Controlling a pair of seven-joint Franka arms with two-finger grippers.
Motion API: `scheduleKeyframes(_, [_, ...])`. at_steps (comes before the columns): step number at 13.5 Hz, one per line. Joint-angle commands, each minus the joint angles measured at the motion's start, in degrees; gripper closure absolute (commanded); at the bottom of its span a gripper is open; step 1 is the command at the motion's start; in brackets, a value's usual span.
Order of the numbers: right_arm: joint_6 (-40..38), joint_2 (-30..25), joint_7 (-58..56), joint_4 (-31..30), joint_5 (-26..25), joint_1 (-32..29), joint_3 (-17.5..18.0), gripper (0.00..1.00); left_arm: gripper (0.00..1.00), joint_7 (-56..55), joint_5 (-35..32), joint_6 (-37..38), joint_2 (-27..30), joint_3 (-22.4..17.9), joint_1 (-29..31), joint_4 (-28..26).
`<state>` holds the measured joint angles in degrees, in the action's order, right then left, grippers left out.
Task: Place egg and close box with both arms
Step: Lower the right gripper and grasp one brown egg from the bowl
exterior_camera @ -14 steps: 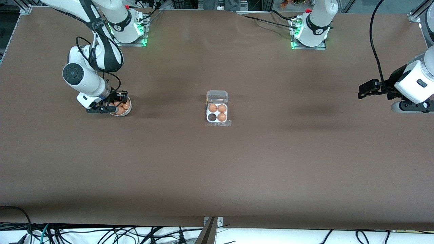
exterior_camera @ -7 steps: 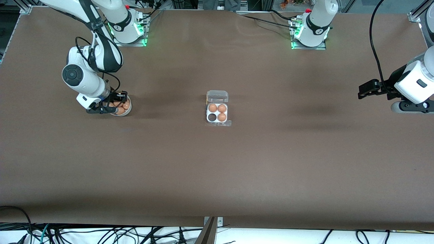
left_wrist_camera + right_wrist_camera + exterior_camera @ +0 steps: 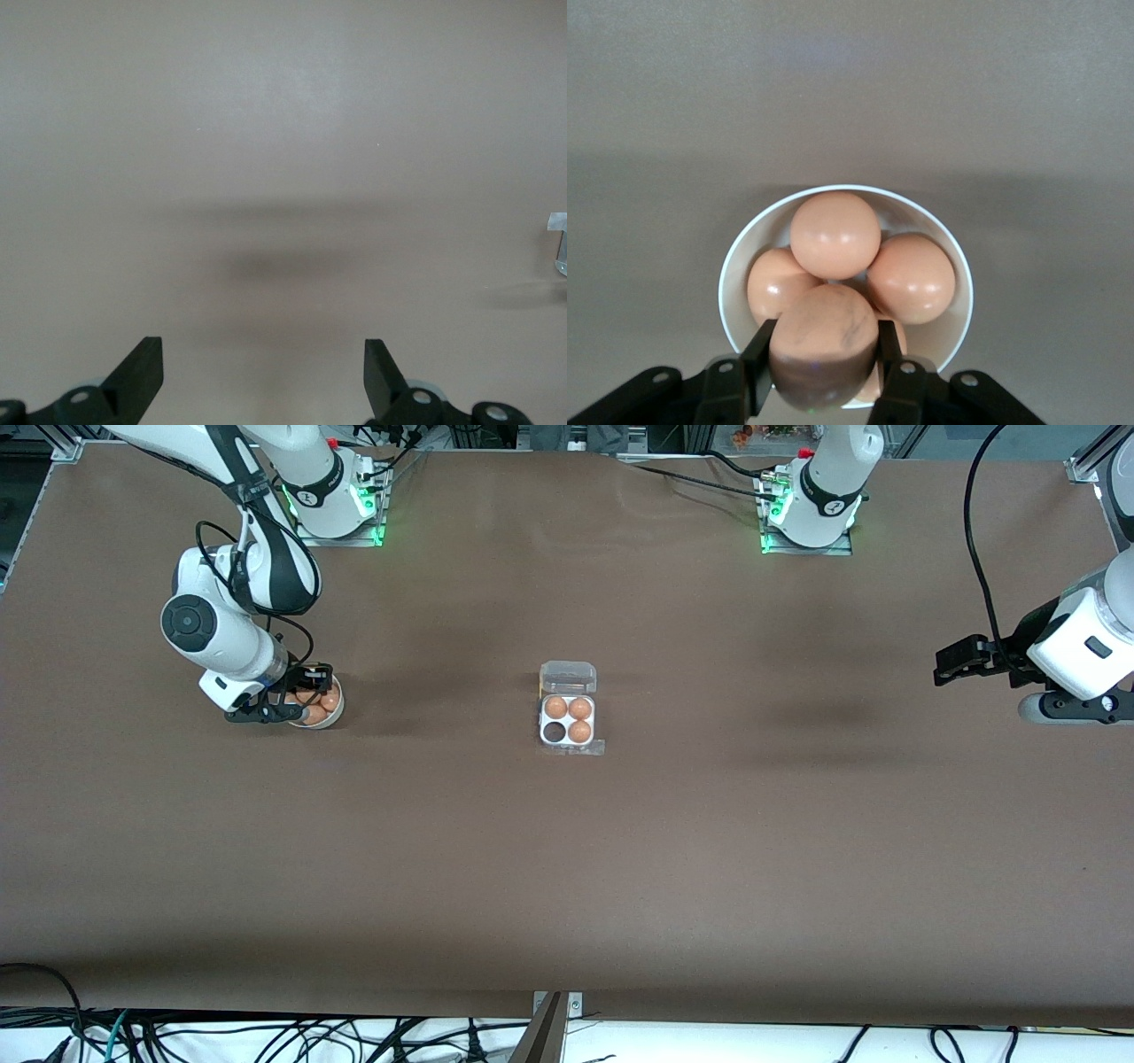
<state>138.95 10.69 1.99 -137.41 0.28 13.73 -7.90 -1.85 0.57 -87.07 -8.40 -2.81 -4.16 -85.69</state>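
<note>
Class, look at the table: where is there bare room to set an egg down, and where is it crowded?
Bare table stretches between the box and the front edge, and between the box and the bowl. Inside the box, one cell is free. The bowl is crowded: eggs piled up, the right gripper shut on an egg. The left gripper waits open over bare table.

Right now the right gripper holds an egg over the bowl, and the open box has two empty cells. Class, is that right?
Not quite. The front view shows the box with one empty cell and three eggs. The right gripper does hold an egg over the bowl.
</note>
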Motion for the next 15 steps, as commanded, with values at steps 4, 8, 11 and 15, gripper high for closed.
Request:
scheduleKeyframes(4, [-6.56,0.20,-0.49,4.86,-0.63,-0.19,-0.01,0.74,0.00,-0.35,0.92,0.33,-0.57,-0.09,-0.06,1.49])
scheduleKeyframes(8, [-15.35,0.20,0.47,11.18,-0.54,0.42,0.17,0.76,0.00,-0.35,0.92,0.33,-0.57,-0.09,-0.06,1.49])
scheduleKeyframes(11, [-22.64,2.56,4.76,19.43,-0.19,2.96,0.61,0.76,0.00,-0.35,0.92,0.33,-0.57,-0.09,-0.06,1.49])
scheduleKeyframes(15, [-26.53,9.50,16.44,31.21,1.47,10.78,0.69,0.76,0.00,-0.35,0.92,0.33,-0.57,-0.09,0.03,1.49])
